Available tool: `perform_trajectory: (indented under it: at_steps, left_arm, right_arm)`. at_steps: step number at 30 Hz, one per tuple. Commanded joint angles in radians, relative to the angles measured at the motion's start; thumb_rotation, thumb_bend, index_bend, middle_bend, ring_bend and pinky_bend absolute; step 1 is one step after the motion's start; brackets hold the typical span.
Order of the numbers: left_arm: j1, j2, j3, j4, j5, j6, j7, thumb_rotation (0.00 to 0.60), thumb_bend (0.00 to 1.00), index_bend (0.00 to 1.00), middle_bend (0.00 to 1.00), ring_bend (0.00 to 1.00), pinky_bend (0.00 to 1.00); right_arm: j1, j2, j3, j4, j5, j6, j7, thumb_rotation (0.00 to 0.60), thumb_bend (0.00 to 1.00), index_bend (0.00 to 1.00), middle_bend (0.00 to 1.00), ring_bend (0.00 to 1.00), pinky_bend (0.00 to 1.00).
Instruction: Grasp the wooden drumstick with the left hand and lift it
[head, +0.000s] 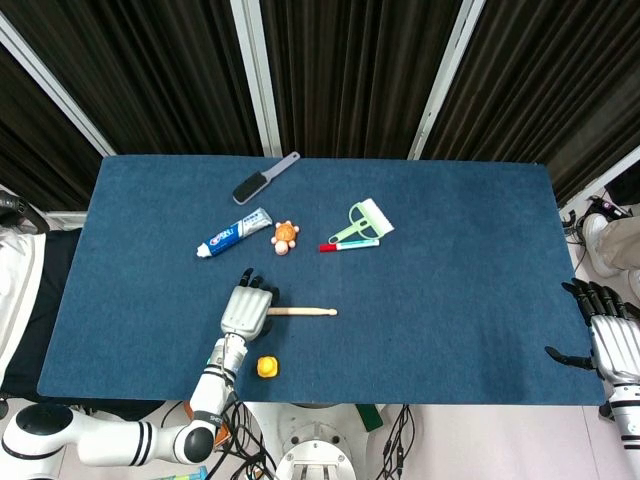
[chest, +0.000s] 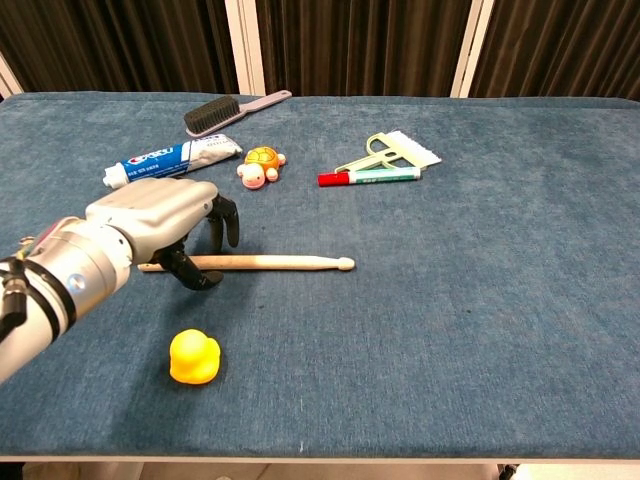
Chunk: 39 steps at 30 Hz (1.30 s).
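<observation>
The wooden drumstick (head: 305, 312) lies flat on the blue table mat, tip pointing right; the chest view shows it whole (chest: 285, 263) except for a part behind the thumb. My left hand (head: 246, 310) hovers low over the butt end. In the chest view the left hand (chest: 165, 215) arches over the stick, dark fingers curled down behind it and the thumb in front, with a gap still showing around the wood. The stick rests on the mat. My right hand (head: 612, 340) stays off the table's right edge with its fingers spread, holding nothing.
A yellow rubber duck (chest: 194, 356) sits just in front of the left hand. Behind it lie a toothpaste tube (chest: 170, 160), an orange turtle toy (chest: 261, 165), a dark brush (chest: 225, 110), a red-capped marker (chest: 368, 177) and a green scraper (chest: 395, 150).
</observation>
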Motion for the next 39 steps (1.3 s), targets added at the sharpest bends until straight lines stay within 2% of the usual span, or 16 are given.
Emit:
perform_trajectory:
  at_steps: [1, 28, 39]
  left_arm:
    - [-0.005, -0.010, -0.003, 0.005, -0.003, 0.000, 0.008, 0.600, 0.28, 0.41, 0.45, 0.20, 0.09]
    - [-0.024, -0.065, -0.023, 0.062, -0.004, -0.011, 0.011, 0.600, 0.29, 0.50, 0.53, 0.25, 0.12]
    - [-0.029, -0.067, -0.023, 0.065, -0.009, -0.022, 0.014, 0.600, 0.44, 0.53, 0.56, 0.27, 0.14]
  right_arm:
    - [0.000, 0.000, 0.000, 0.000, 0.001, -0.001, 0.000, 0.600, 0.18, 0.19, 0.14, 0.09, 0.00]
    - [0.004, 0.003, 0.001, -0.004, 0.008, -0.012, 0.004, 0.600, 0.18, 0.20, 0.14, 0.09, 0.00]
    - [0.004, 0.003, 0.001, -0.005, 0.010, -0.013, 0.006, 0.600, 0.18, 0.20, 0.14, 0.09, 0.00]
